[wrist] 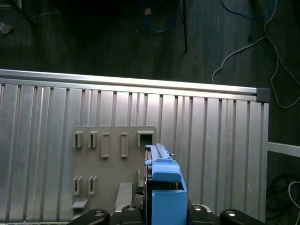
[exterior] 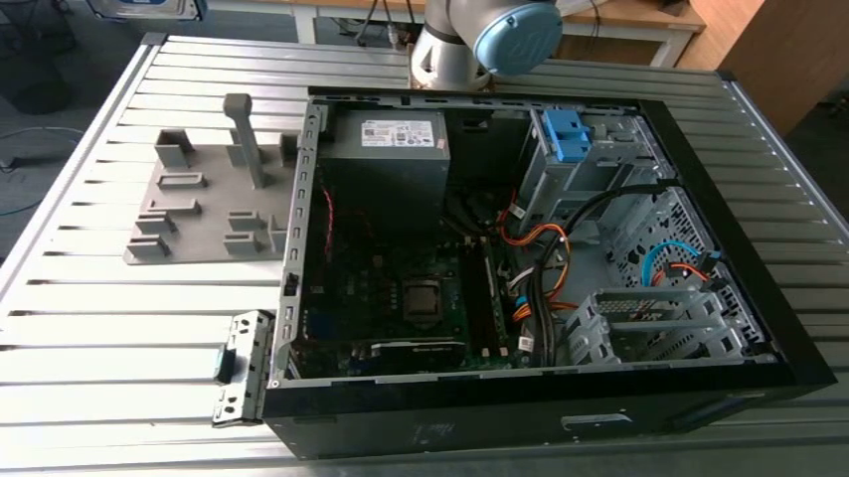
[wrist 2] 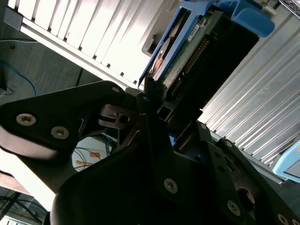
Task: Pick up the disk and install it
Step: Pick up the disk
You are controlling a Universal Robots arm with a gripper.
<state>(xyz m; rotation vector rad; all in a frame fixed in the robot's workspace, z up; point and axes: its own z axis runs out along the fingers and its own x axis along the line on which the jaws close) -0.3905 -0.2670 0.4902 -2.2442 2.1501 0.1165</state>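
The disk [wrist: 165, 187] is seen edge-on in the first wrist view, with its blue carrier frame facing the camera. It hangs high above the grey fixture plate [wrist: 112, 159] on the slatted table. In the second wrist view the disk [wrist 2: 194, 56] shows its circuit-board side and connector, edged in blue. My gripper [wrist 2: 157, 105] is shut on the disk's lower end, one black finger on each flat side. The gripper [wrist: 164, 213] base is also visible in the first wrist view. The open computer case [exterior: 531, 248] lies on the table in the exterior view.
Inside the case are a grey power-supply box [exterior: 385, 149], a small blue bracket [exterior: 564, 134] in the drive cage, the motherboard [exterior: 398, 298] and orange and blue cables [exterior: 544, 268]. The grey fixture plate [exterior: 213, 199] lies on the exterior view's left. The arm's base [exterior: 478, 40] stands behind the case.
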